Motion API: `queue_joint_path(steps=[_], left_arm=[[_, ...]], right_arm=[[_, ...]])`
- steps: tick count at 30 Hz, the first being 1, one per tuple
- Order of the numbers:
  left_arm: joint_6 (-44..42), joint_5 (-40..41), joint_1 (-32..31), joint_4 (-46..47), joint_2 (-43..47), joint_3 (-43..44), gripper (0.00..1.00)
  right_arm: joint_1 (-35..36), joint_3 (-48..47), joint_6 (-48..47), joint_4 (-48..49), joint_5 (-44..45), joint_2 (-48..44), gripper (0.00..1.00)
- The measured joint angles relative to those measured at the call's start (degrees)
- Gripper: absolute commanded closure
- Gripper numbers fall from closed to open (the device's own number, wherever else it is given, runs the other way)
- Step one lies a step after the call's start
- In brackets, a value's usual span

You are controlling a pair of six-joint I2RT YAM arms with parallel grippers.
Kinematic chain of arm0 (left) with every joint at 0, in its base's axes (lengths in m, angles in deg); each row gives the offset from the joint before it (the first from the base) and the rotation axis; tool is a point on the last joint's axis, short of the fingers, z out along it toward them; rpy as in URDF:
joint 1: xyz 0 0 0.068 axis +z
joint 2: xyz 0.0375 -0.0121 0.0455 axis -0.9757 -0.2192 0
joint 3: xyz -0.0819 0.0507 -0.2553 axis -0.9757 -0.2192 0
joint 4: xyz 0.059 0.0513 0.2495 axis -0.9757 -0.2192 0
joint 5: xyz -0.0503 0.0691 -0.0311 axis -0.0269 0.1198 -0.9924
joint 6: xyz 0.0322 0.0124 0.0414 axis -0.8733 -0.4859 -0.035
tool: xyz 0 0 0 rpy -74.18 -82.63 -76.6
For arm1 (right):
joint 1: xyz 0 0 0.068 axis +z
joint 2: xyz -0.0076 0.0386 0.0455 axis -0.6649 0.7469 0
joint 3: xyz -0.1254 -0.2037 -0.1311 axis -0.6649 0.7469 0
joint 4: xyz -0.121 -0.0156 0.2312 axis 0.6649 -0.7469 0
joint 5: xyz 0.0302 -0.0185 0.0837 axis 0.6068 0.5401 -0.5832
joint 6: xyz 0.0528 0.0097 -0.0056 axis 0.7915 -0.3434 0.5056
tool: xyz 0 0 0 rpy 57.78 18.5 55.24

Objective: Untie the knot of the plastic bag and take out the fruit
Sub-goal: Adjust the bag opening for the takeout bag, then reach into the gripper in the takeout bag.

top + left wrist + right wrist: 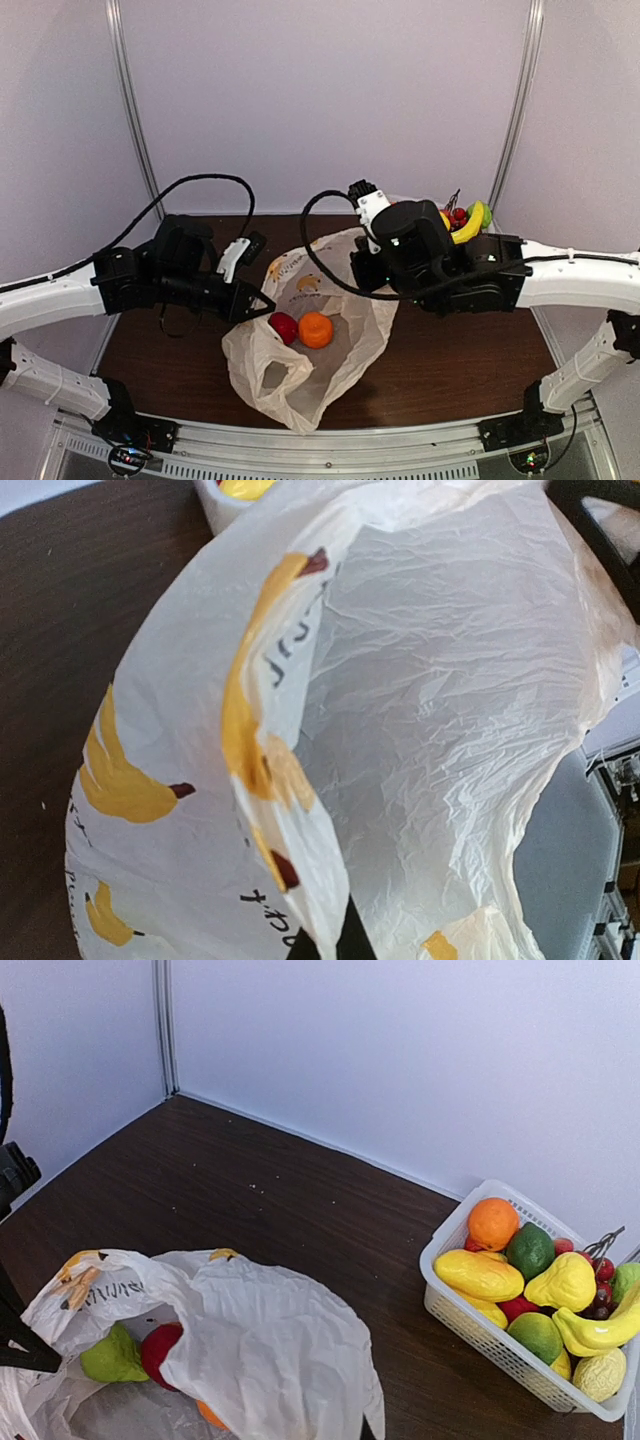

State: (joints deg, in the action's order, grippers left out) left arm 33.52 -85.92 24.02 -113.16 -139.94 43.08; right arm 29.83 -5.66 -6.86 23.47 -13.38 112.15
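The cream plastic bag (300, 380) lies open mid-table, and no knot shows on it. A red fruit (284, 326) and an orange fruit (316, 329) sit inside. In the right wrist view the bag (270, 1350) also holds a light green fruit (112, 1356) beside the red one (160, 1348) and the orange one (208, 1415). My left gripper (258, 305) is shut on the bag's left rim, with plastic (420, 730) pinched between its dark fingertips (350, 942). My right gripper (366, 1430) holds the bag's right flap lifted; only a sliver of finger shows.
A white lattice basket (445, 1305) full of fruit stands at the back right, also seen in the top view (484, 226). Booth walls close off the table's back and sides. A black cable (320, 265) loops over the bag's far edge.
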Motion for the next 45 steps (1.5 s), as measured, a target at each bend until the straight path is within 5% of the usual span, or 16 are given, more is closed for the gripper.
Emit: queue_joint_path(steps=[17, 18, 19, 20, 21, 24, 32, 45], left_arm=[[-26.4, -13.4, 3.8, 5.7, -13.7, 7.8, 1.0], [-26.9, -14.1, 3.9, 6.1, -13.6, 7.8, 1.0], [-27.4, -14.9, 4.2, 7.2, -13.5, 7.5, 1.0], [-27.6, -15.8, 4.5, 8.6, -13.4, 7.1, 1.0], [-27.7, -16.6, 4.8, 9.5, -13.3, 6.6, 1.0], [-27.7, -18.4, 6.1, 11.4, -12.9, 5.4, 1.0], [-27.8, -20.0, 6.9, 11.5, -13.6, 6.3, 1.0], [-27.8, -19.9, 7.6, 11.6, -13.6, 6.4, 1.0]], right_arm=[[-5.0, 14.6, 10.3, -3.3, 1.2, -12.7, 0.97], [-5.0, 15.1, 10.8, -3.7, 1.1, -13.2, 0.87], [-5.1, 15.7, 11.3, -4.0, 0.7, -14.0, 0.67], [-5.1, 16.1, 11.5, -4.2, 0.3, -15.1, 0.38], [-5.0, 16.3, 11.3, -4.4, -0.3, -16.4, 0.23], [-5.1, 16.0, 9.6, -4.0, -2.3, -20.1, 0.01], [-4.9, 7.1, 1.0, -2.7, -15.5, -21.2, 0.0], [6.2, -2.4, -6.1, -0.7, -27.9, -4.8, 0.08]])
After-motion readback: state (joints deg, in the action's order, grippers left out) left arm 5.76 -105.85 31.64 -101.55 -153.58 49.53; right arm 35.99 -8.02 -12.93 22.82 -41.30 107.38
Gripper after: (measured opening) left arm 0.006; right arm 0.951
